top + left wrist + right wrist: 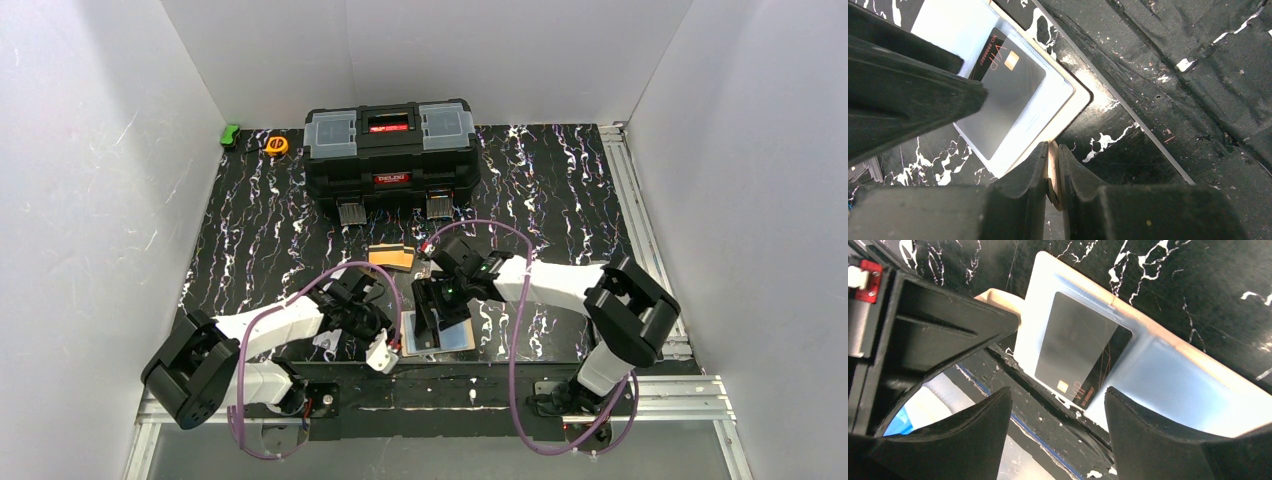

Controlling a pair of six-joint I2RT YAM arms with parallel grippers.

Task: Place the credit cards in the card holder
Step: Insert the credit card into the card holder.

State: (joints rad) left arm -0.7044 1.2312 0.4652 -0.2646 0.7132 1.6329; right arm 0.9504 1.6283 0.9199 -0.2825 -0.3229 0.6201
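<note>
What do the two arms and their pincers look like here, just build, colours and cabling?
Both the left arm and the right arm have white link tubes between bulky black joint housings. A purple cable loops along each. Small red lights glow near the right wrist. The left pincer and the right pincer have matte black, wedge-shaped fingers with curved inner faces.

1. My table [560, 200] has a black top veined all over with white streaks.
2. Far middle: a black toolbox [390, 150] with two clear-lidded compartments, its latches facing me.
3. Far left corner: a small green object [231, 134], with an orange tape measure [277, 145] just beside it.
4. Centre: orange credit cards [391, 257] lie flat, near the toolbox front.
5. Near edge, closest to me: the card holder [460, 338] lies open.
</note>
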